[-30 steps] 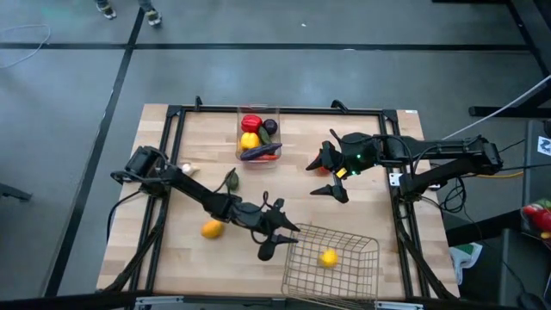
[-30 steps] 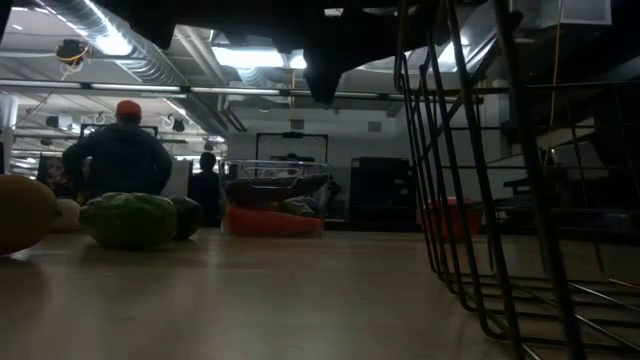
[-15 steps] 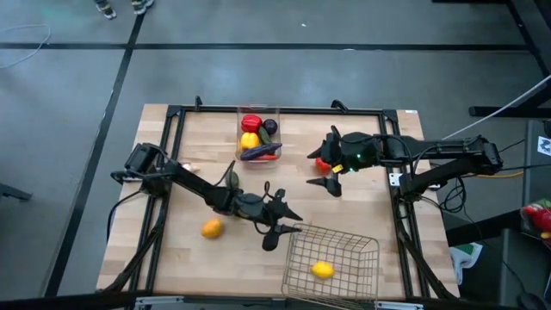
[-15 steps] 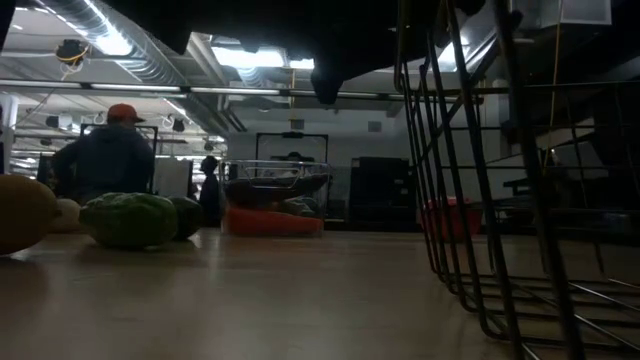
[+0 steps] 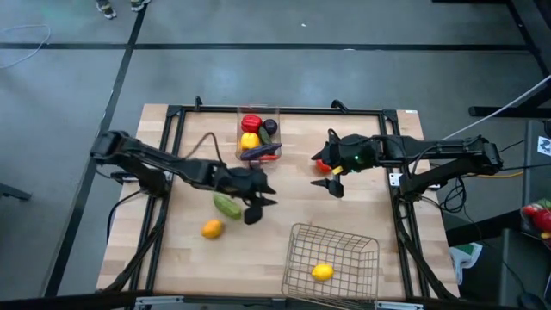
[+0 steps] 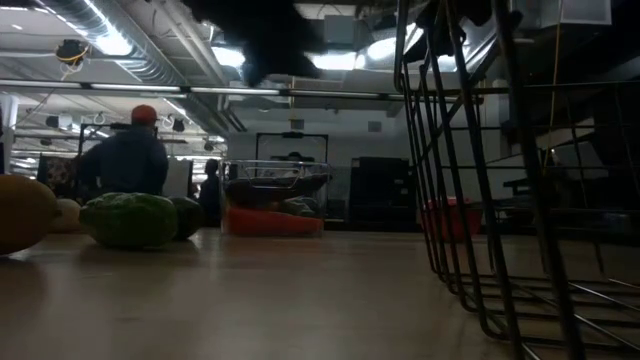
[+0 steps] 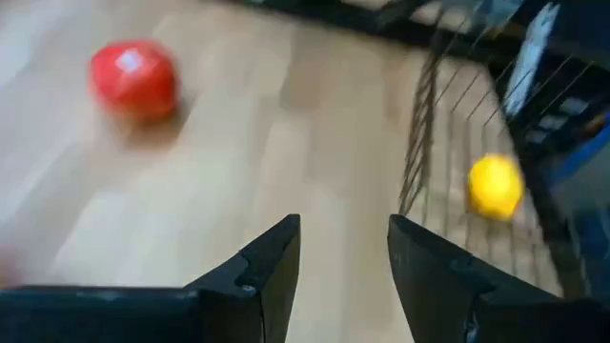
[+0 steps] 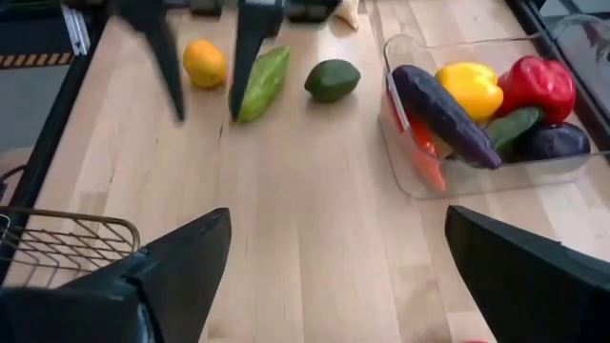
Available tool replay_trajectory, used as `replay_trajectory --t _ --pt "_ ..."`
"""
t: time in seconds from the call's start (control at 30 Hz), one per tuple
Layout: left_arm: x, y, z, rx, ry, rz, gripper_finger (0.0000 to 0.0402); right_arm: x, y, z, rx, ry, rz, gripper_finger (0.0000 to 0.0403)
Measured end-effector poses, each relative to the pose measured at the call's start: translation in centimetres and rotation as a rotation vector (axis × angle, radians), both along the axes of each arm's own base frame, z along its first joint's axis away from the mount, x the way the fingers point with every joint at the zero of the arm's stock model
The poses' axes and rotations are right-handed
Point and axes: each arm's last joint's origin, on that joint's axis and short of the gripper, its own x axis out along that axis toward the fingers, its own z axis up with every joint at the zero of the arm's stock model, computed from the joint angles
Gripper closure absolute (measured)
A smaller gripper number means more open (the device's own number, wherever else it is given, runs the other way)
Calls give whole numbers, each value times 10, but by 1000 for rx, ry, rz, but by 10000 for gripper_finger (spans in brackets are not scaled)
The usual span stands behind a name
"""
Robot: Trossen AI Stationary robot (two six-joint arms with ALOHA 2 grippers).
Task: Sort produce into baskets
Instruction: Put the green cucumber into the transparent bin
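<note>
My left gripper [image 5: 256, 202] is open and empty over the table's middle, beside a green cucumber [image 5: 226, 205]; the left wrist view [image 7: 343, 257] shows nothing between its fingers. An orange [image 5: 212, 228] lies nearer the front. My right gripper [image 5: 331, 174] is wide open [image 8: 334, 276] high above a red tomato [image 5: 320, 165], which also shows in the left wrist view [image 7: 133, 78]. The wire basket [image 5: 344, 237] at the front holds a yellow lemon [image 5: 322, 271]. The clear bin [image 5: 258, 110] at the back holds a red pepper [image 8: 539, 84], a yellow pepper [image 8: 467, 88], an eggplant [image 8: 440, 112] and other pieces.
An avocado [image 8: 332, 79] lies near the cucumber [image 8: 262, 84], between it and the bin. A black frame [image 5: 176, 116] runs round the tabletop. People stand in the room beyond the table [image 6: 125, 160]. Bare wood lies between the bin and the basket.
My left gripper has drawn back from the wire basket's far-left corner toward the table's left and far side, staying open, and now hangs by the cucumber. The lemon has rolled toward the basket's near side and come to rest there.
</note>
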Motion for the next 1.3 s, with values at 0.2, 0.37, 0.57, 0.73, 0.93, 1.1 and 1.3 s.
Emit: replay_trajectory --t 0.2,0.37,0.57,0.73,0.93,1.1,1.3 --pt "-40 6 13 26 187 3 247 -1 0 -2 0 19 0 20" --pt "-54 8 14 23 273 18 247 -1 0 -2 0 21 0 20" --pt "-57 9 8 -18 350 32 247 -1 0 -2 0 26 0 20" --pt "-57 9 8 -71 357 59 247 -1 0 -2 0 26 0 20" --pt "-58 9 7 -75 370 48 247 -1 0 -2 -1 25 0 20" --pt "-57 9 5 -73 376 48 247 -1 0 -2 0 24 0 20" --pt "-54 9 0 -65 397 49 247 -1 0 -2 0 25 0 20"
